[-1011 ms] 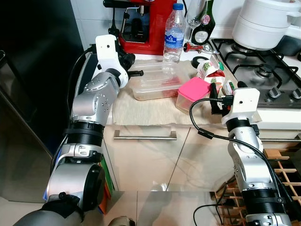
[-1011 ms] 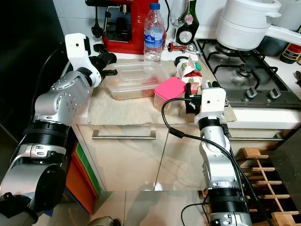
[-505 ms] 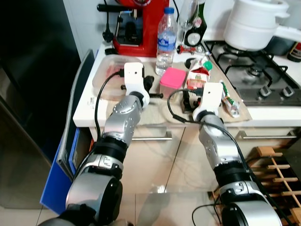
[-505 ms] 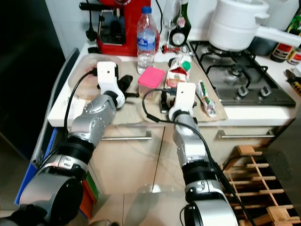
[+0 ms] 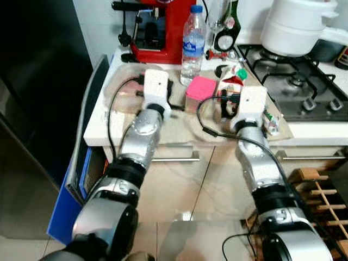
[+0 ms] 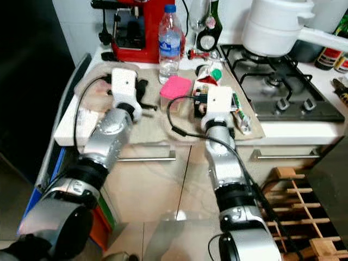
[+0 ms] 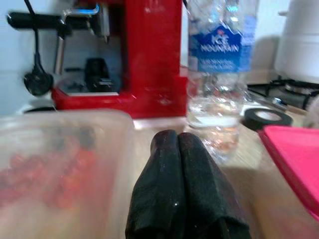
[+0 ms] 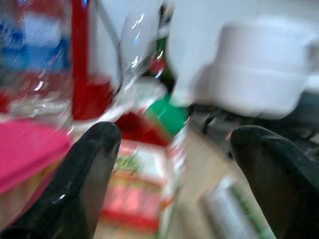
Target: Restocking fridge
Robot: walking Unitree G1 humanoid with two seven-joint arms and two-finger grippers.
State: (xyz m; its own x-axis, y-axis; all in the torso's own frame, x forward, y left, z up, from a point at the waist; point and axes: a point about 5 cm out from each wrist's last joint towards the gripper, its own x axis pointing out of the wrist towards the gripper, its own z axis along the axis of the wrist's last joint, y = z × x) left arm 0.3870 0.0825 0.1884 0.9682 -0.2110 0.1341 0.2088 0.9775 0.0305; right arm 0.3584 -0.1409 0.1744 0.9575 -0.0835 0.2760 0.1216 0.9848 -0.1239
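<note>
Right gripper (image 8: 169, 164): up over the counter right of centre in the head views, two black fingers spread wide, nothing between them, nothing touched.

Target, as judged: red-and-white cardboard carton with a green screw cap (image 8: 149, 149), dead ahead of the right gripper and framed in the gap between its fingers; blurred in the wrist view, so contact cannot be ruled in, reads as just short of it.

Carton's lie: in the head views (image 5: 231, 81) just above the right wrist housing, tilted, cap end toward the upper right; long axis too blurred to call exactly.

Neighbours: pink-lidded clear plastic tub (image 5: 200, 91) just beside the carton toward frame left; white tube with green print (image 6: 243, 117) lying on the cloth at the carton's right.

Left gripper (image 7: 182, 174): left of centre, fingers pressed together, empty, nose pointing at the clear plastic water bottle with a blue label (image 7: 219, 74).

Beside the left gripper: cloudy plastic container holding red pieces (image 7: 55, 164), close alongside, not gripped; red espresso machine (image 5: 163, 27) behind at upper centre.

Nearer arm: the right one, clearly, for the carton; the tub is about as near to the left.

Next move, as a guess: short push forward, then close on the carton's body.
</note>
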